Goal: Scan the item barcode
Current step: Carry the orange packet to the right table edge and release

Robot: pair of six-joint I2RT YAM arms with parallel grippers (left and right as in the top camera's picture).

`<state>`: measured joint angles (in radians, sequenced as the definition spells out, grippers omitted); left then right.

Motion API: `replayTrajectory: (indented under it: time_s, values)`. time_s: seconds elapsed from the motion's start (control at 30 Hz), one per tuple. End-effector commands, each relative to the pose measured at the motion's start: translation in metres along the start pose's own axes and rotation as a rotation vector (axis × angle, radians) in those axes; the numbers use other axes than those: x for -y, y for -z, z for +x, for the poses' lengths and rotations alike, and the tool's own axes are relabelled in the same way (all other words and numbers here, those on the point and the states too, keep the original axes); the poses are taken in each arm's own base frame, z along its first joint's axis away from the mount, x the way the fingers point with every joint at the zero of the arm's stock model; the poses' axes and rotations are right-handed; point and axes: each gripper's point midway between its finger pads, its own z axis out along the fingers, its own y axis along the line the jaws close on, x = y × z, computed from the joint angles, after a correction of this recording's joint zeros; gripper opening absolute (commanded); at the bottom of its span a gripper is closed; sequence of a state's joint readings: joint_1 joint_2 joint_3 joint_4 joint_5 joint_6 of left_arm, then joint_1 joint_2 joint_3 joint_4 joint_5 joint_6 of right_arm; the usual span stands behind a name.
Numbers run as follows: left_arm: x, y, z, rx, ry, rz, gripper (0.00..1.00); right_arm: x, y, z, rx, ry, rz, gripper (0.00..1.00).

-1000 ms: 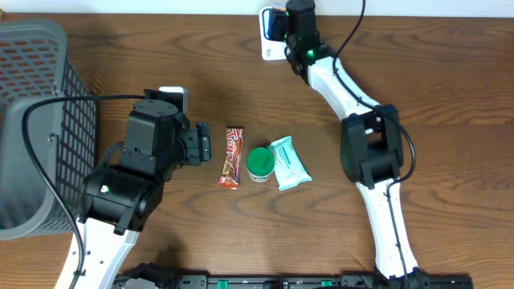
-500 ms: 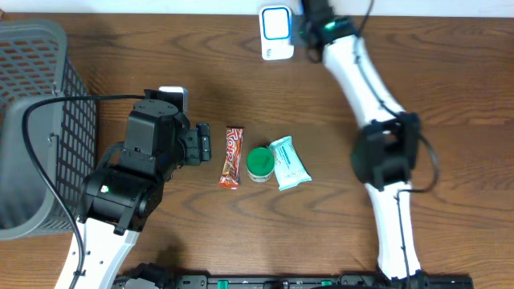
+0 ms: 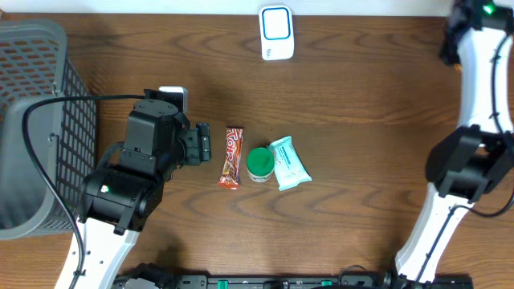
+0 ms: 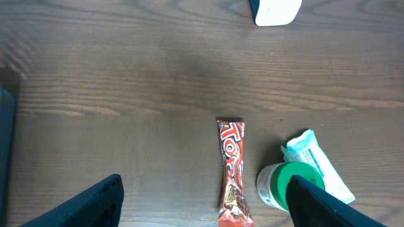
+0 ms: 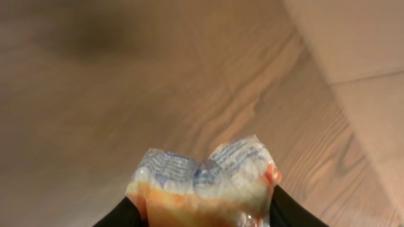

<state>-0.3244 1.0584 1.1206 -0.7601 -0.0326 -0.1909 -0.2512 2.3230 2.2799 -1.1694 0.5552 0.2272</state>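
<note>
The right claw (image 5: 205, 215) is closed narrowly on a crinkly packet (image 5: 205, 176), orange and white with blue print. The packet fills the gap between the two dark fingers and hangs above the wooden table (image 3: 361, 104). In the overhead view this arm reaches to the far right corner of the scene, and its claw is partly hidden by the arm itself. That puts the held packet well apart from the white scanner (image 3: 275, 32), which stands at the far edge near the middle.

The left claw (image 4: 208, 205) is spread wide and holds nothing, hovering at the left beside a grey mesh basket (image 3: 32, 120). Just to its right lie a red candy bar (image 3: 231, 157), a green-lidded tub (image 3: 259, 163) and a teal packet (image 3: 289, 163), close together.

Judging by this, one item is in hand but not at the scanner. Whether its barcode was read cannot be told, and the three items on the table appear to be waiting.
</note>
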Motion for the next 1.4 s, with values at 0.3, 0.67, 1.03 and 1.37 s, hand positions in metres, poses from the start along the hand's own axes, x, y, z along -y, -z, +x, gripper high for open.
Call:
replayTrajectory:
  time_s: [0.3,0.67,1.03,1.37]
  values:
    - [-0.001,0.002,-0.003,0.009,0.013,-0.008,0.83,0.074,-0.099,0.087,-0.352,-0.164,0.0,0.99]
    - [-0.001,0.002,-0.003,0.009,0.014,-0.008,0.83,-0.046,0.049,0.053,-0.303,-0.132,-0.515,0.99]
    - [-0.001,0.002,-0.003,0.009,0.013,-0.008,0.83,-0.188,0.188,0.16,-0.493,0.139,-0.703,0.99]
    - [0.005,0.016,-0.018,0.085,-0.034,0.032,0.83,-0.22,0.275,0.267,-0.85,0.003,-0.596,0.95]
